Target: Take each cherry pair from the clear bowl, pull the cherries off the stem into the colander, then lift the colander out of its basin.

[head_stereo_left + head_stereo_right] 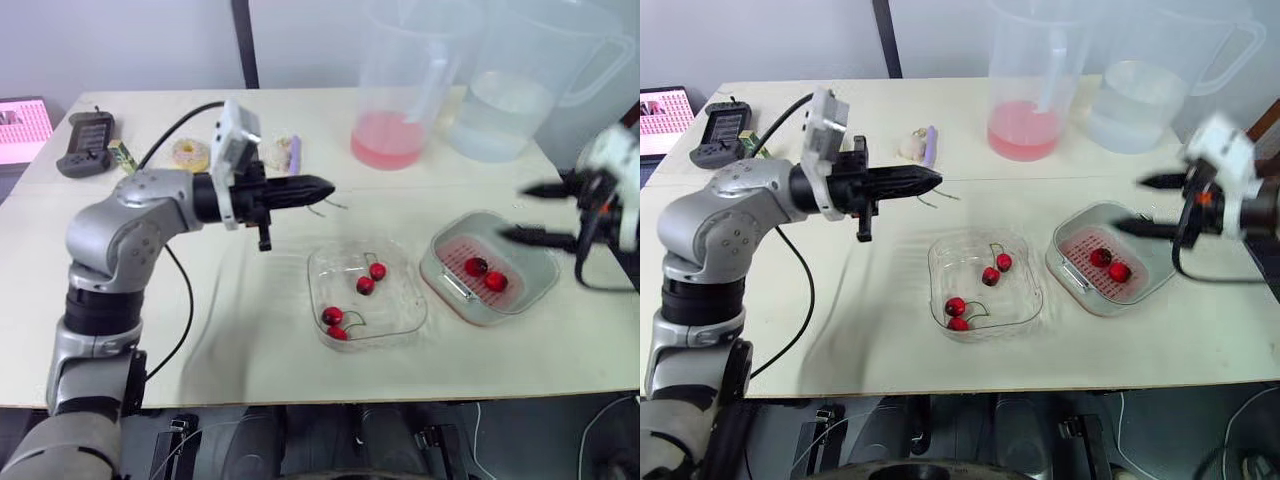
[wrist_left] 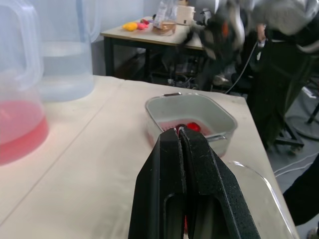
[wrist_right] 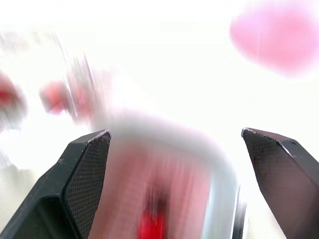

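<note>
As left gripper (image 1: 325,187) pinches stem (image 1: 338,205), colander (image 1: 452,254) (cherries (image 1: 477,266))

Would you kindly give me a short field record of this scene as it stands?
left gripper: jaws shut, raised above table
right gripper: jaws open, near the colander
clear bowl: two cherry pairs inside
colander: seated in basin, two loose cherries inside
basin: on table, right of clear bowl
</note>
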